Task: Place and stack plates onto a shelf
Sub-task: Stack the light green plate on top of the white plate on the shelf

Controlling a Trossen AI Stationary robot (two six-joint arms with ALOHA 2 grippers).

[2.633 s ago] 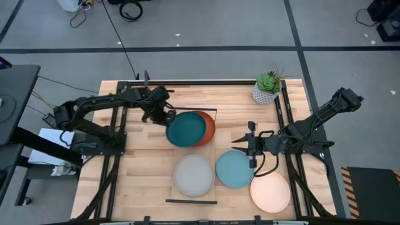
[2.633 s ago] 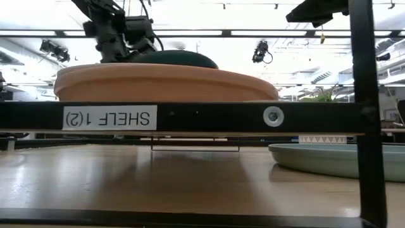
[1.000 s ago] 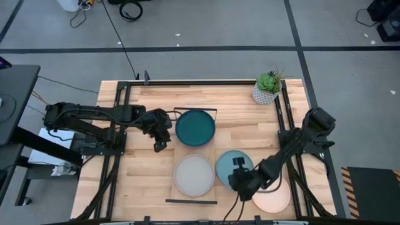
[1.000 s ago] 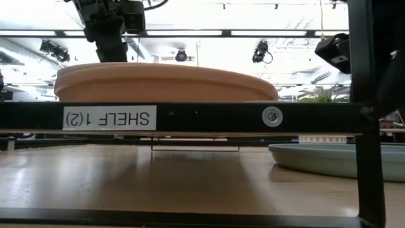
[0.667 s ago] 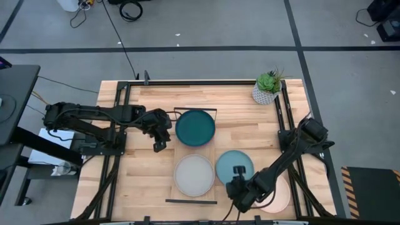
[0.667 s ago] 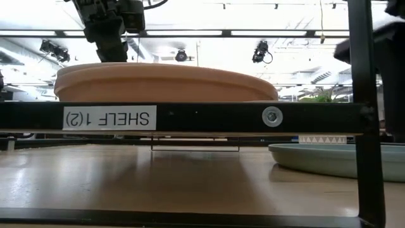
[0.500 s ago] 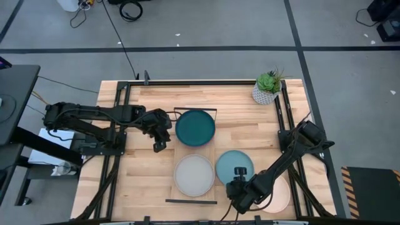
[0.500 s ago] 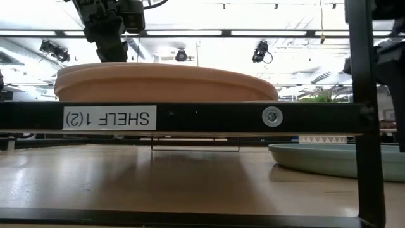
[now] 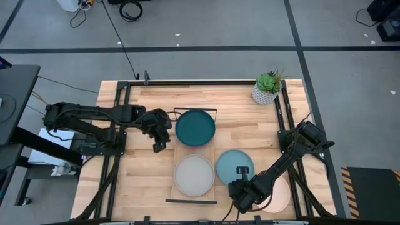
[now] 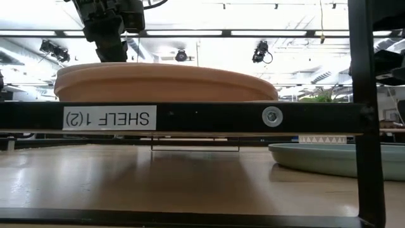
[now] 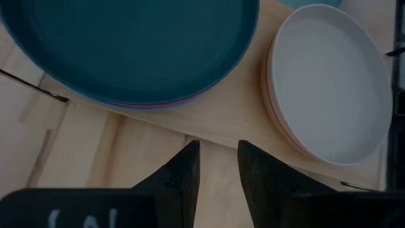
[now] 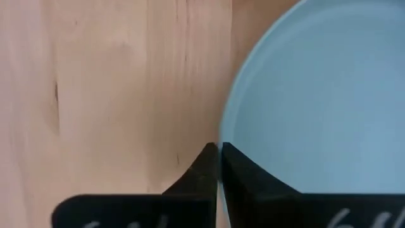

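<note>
The right gripper point(image 9: 240, 185), jaws closed, sits low and pinches the near rim of the light blue plate point(image 9: 234, 166) on the desk beside the shelf point(image 9: 195, 153). Next it likely must lift the plate onto the shelf. The left gripper point(image 9: 159, 133) waits narrowly open beside the teal plate point(image 9: 195, 126).

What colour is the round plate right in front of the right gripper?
Light blue: the matte round plate shows best in the right wrist view.

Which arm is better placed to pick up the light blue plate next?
Right. The right gripper is down at the rim of the round light blue plate, fingers pinched narrowly at its edge, while the left gripper sits across the wooden shelf.
</note>
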